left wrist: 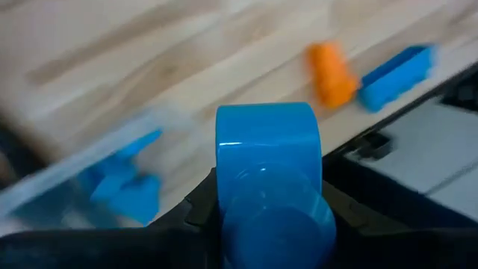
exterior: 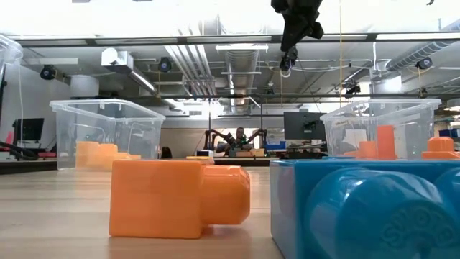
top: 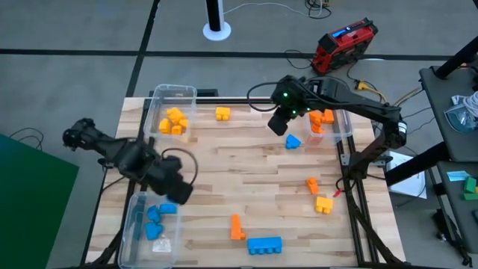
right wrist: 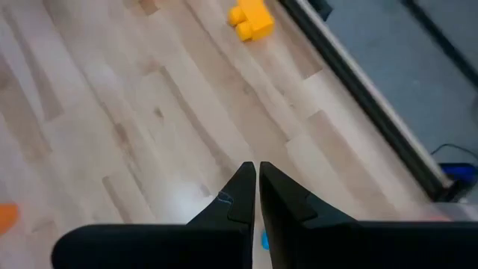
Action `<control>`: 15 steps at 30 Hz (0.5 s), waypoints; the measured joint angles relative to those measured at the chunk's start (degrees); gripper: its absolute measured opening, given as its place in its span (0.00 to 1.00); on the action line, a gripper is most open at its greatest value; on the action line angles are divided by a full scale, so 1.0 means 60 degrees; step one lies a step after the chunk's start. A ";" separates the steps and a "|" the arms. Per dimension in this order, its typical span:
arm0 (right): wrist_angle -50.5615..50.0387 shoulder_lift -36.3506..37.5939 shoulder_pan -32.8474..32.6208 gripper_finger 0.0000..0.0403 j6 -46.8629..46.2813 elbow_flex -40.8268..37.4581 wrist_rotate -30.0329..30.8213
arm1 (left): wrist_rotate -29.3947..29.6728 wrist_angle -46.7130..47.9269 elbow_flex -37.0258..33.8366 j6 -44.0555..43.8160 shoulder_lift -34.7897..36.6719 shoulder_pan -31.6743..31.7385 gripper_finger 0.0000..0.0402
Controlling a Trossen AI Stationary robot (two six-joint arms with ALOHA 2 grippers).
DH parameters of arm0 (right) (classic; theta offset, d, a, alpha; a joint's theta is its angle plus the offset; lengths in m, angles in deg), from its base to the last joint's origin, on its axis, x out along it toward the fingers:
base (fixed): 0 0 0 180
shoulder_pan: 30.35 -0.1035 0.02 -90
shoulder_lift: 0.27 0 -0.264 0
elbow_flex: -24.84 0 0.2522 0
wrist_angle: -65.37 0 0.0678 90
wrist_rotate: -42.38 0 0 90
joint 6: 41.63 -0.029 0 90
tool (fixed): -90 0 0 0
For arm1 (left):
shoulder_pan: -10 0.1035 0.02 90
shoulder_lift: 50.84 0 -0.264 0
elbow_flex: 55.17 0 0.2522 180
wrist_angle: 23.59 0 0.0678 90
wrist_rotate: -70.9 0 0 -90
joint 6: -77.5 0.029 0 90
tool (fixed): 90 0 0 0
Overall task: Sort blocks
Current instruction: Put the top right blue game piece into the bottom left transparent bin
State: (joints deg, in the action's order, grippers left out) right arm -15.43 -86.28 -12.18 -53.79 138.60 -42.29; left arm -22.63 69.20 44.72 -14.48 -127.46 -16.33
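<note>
over the near-left bin [top: 138, 224], left end effector [left wrist: 269, 217] grips a blue block [left wrist: 267, 161]; right end effector [right wrist: 258, 196] closed, empty.

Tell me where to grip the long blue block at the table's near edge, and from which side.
Come straight down on the long blue block and close the fingers across its narrow width, near mid-length. It lies flat, studs up, with its long sides bare. The orange block sits close to its left end, so end-on approaches from there look cramped.

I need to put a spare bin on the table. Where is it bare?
The middle is bare, between the yellow block and the orange block. The right edge is crowded with blocks; bins line the left.
</note>
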 joint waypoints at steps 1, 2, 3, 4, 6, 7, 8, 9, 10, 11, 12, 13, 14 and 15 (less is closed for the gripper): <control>0.0004 -0.0047 -0.0016 0.03 -0.0076 0.0000 -0.0105 | -0.0075 0.0256 0.0000 -0.0222 0.0014 -0.0244 0.29; 0.0000 -0.0087 -0.0026 0.03 -0.0173 0.0000 -0.0210 | -0.0135 0.0440 0.0000 -0.0375 0.0021 -0.0456 0.29; 0.0004 -0.0138 -0.0053 0.03 -0.0302 0.0000 -0.0231 | -0.0196 0.0552 0.0000 -0.0437 0.0018 -0.0648 0.29; 0.0003 -0.0193 -0.0105 0.03 -0.0455 0.0000 -0.0238 | -0.0283 0.0659 0.0000 -0.0450 0.0014 -0.0825 0.29; 0.0001 -0.0294 -0.0169 0.03 -0.0826 0.0000 -0.0242 | -0.0321 0.0897 0.0000 -0.0385 -0.0001 -0.1168 0.29; 0.0000 -0.0337 -0.0204 0.03 -0.0954 0.0000 -0.0245 | -0.0323 0.0981 0.0000 -0.0281 -0.0007 -0.1319 0.29; 0.0000 -0.0380 -0.0244 0.03 -0.1119 0.0000 -0.0245 | -0.0320 0.1076 0.0000 -0.0148 -0.0013 -0.1475 0.29; 0.0000 -0.0413 -0.0279 0.03 -0.1295 0.0000 -0.0243 | -0.0307 0.1178 0.0000 -0.0089 -0.0023 -0.1652 0.29; 0.0001 -0.0451 -0.0313 0.03 -0.1378 0.0000 -0.0242 | -0.0274 0.1317 -0.0003 -0.0079 -0.0032 -0.1845 0.29; 0.0000 -0.0481 -0.0344 0.03 -0.1493 0.0000 -0.0244 | -0.0250 0.1456 -0.0023 -0.0078 -0.0034 -0.2010 0.30; 0.0000 -0.0506 -0.0362 0.03 -0.1588 0.0000 -0.0241 | -0.0220 0.1620 -0.0059 -0.0089 -0.0034 -0.2150 0.31; 0.0000 -0.0519 -0.0369 0.03 -0.1698 0.0000 -0.0245 | -0.0140 0.1739 -0.0106 -0.0144 -0.0030 -0.2271 0.33; 0.0000 -0.0532 -0.0396 0.03 -0.1814 0.0000 -0.0245 | -0.0084 0.1824 -0.0162 -0.0238 -0.0030 -0.2388 0.34; 0.0000 -0.0551 -0.0426 0.03 -0.1893 0.0000 -0.0245 | -0.0061 0.1849 -0.0227 -0.0337 -0.0030 -0.2492 0.36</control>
State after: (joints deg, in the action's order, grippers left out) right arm -15.43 -89.59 -14.74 -65.15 138.60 -43.76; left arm -22.99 80.29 43.36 -16.51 -127.64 -31.29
